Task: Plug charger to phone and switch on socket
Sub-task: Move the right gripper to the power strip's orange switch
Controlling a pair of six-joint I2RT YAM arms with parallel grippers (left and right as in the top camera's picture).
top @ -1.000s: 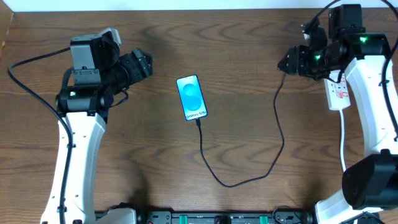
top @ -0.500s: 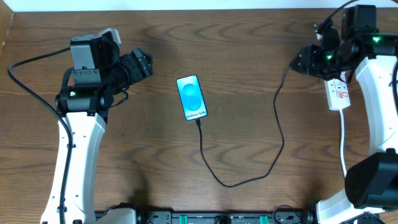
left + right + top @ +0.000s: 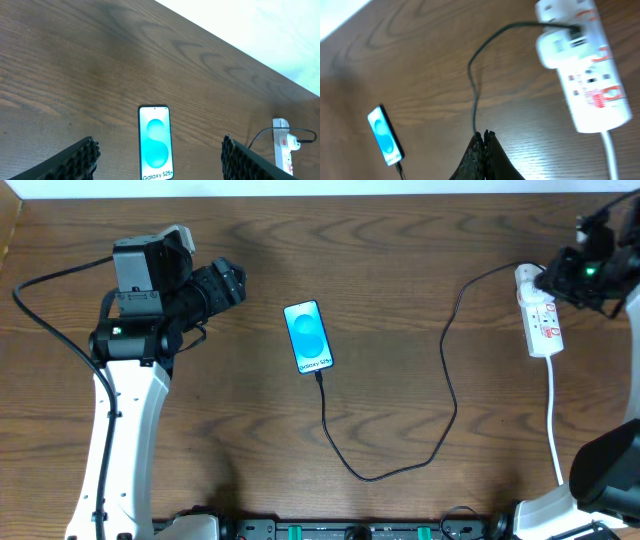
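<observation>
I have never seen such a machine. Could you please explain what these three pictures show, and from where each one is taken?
This robot has two white arms at a wooden table. One picture looks down from above; the other two come from a camera on each wrist, looking past that arm's fingers. On the table lie a phone with a lit blue screen, a black cable and a white power strip. The cable runs from the phone's bottom end to the power strip. The left hand is open, the right hand is shut; neither holds anything.
</observation>
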